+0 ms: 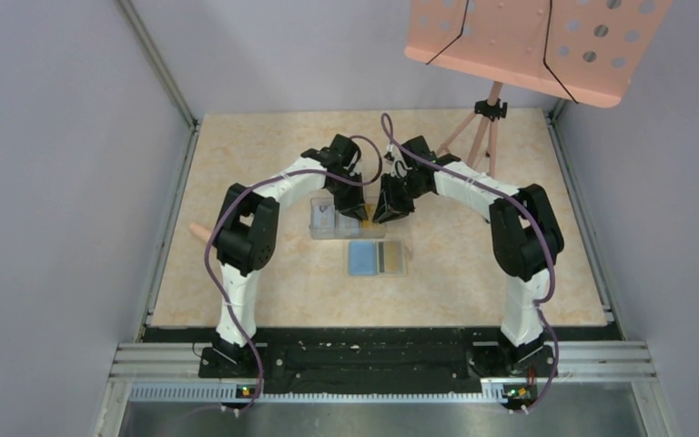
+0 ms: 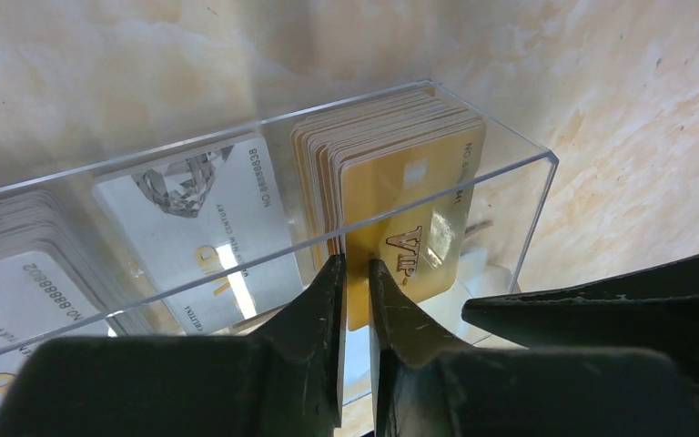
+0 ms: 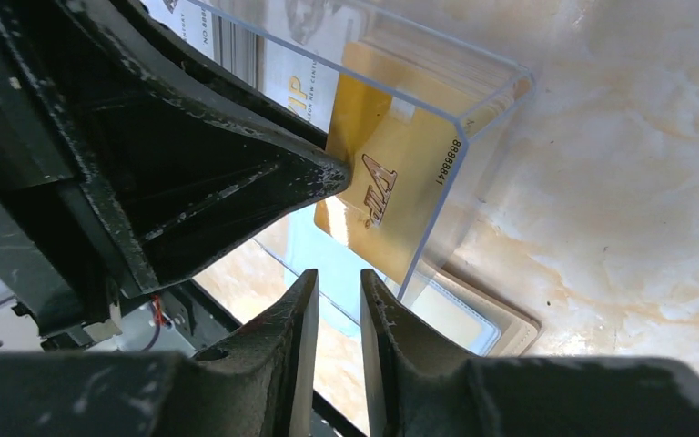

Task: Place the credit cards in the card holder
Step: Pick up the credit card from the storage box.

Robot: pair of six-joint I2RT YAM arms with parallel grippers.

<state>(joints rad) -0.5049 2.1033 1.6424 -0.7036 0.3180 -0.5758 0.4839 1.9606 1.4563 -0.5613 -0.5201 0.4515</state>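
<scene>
The left tool (image 2: pixel 357 271) has its two fingers clamped on the lower edge of a gold card (image 2: pixel 419 214) marked VIP. This is the front card of a yellow-orange stack (image 2: pixel 373 123) standing in the end compartment of a clear box (image 2: pixel 523 209). The card leans forward, tilted away from the stack. The right tool (image 3: pixel 339 284) sits just beneath the card's free corner, its fingers a narrow slit apart with nothing between them. The box stands around the middle of the surface (image 1: pixel 264 182). The card holder (image 1: pixel 364 259) lies open, blue side up, just beside the box toward the near edge. Several things could go wrong from here. The pinch is only on a thin edge, so the card could swivel or slip free. A neighbouring card could be dragged up with it. The card could catch on the box wall and shift the box. The two tools are almost touching and could knock together if the card is handed over.
</scene>
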